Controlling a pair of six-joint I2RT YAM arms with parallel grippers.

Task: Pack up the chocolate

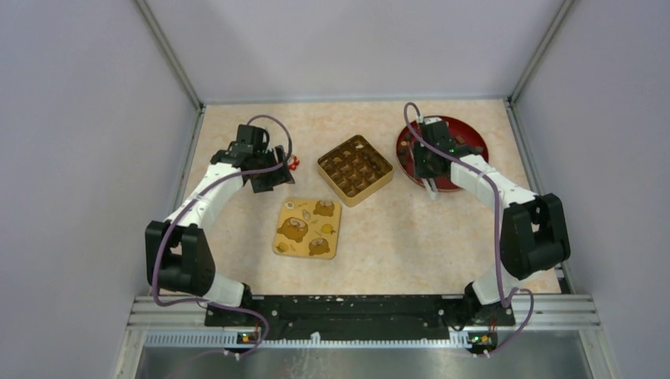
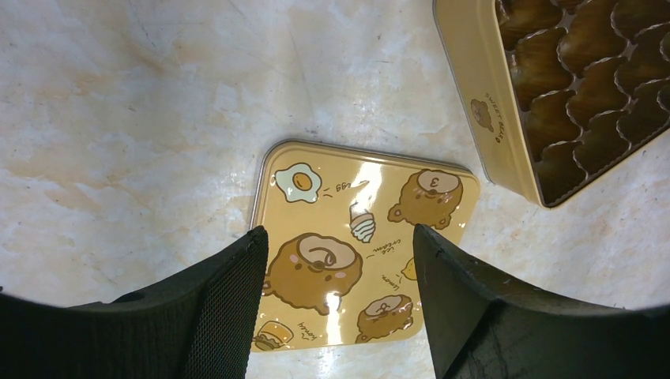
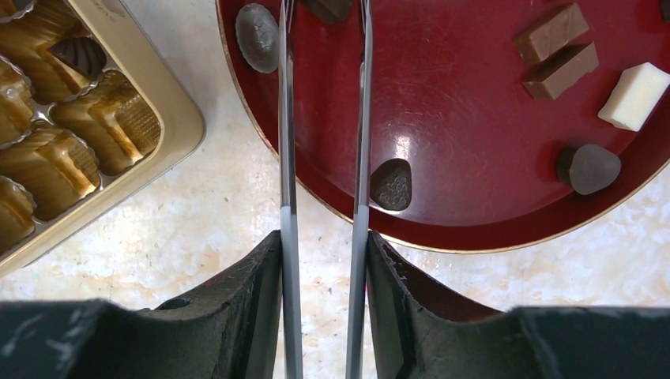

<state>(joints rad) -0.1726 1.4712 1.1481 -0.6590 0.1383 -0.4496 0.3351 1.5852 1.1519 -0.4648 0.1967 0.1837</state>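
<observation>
Several chocolates lie on a red plate (image 3: 474,118): a dark heart (image 3: 391,185), two brown bars (image 3: 551,33), a white block (image 3: 634,95) and a dark lump (image 3: 589,168). My right gripper (image 3: 324,237) holds metal tongs (image 3: 286,142) that reach over the plate (image 1: 466,138). A dark piece (image 3: 328,8) sits between the tong tips at the frame's top edge. The gold box (image 3: 150,95) holds one dark chocolate (image 3: 79,54) in a cell. My left gripper (image 2: 340,237) is open and empty above the yellow lid (image 2: 363,237).
The gold box (image 1: 355,170) stands mid-table, with the yellow cartoon lid (image 1: 308,227) in front of it. A small red-and-white sweet (image 1: 294,163) lies beside my left gripper (image 1: 269,180). Grey walls enclose the table on three sides.
</observation>
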